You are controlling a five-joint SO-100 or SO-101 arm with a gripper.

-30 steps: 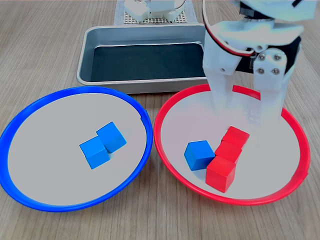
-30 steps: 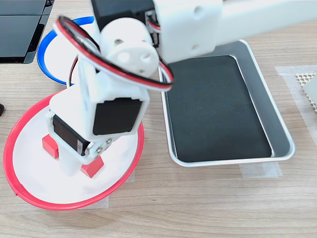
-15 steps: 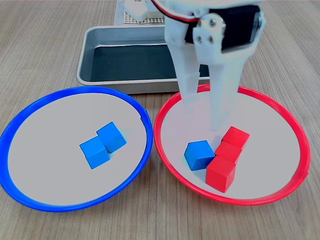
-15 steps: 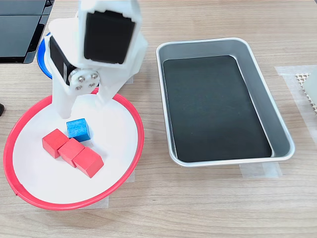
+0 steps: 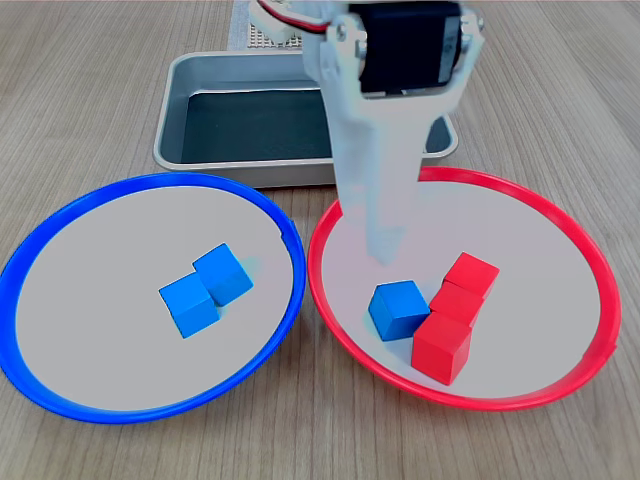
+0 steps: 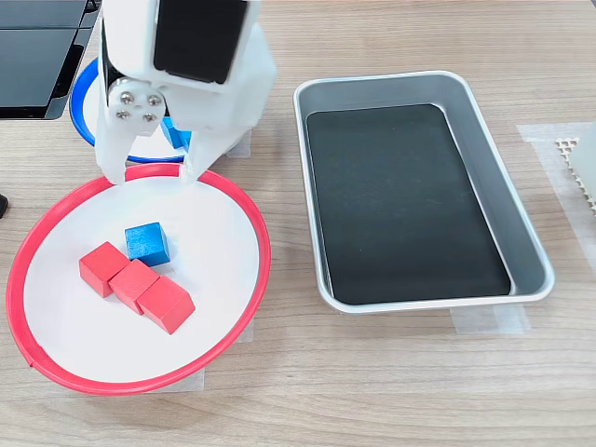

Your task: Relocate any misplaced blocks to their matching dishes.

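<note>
blue cube (image 5: 398, 309) misplaced in red plate (image 5: 590, 270), ~7 o'clock of centre in first exterior view | small, rigid, glossy → prob light, slippy; pinch free opposite faces | red cubes (image 5: 455, 305) touching its 3 o'clock side, tight clearance | gripper (image 6: 147, 174) empty, jaws apart, above plate's far rim | blue plate (image 5: 60, 230) w/ 2 blues at 9 o'clock; tray (image 5: 190, 80) behind

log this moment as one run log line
gripper: open, empty, above red plate | blue cube: misplaced, beside three red cubes | blue plate: two blue cubes
</note>
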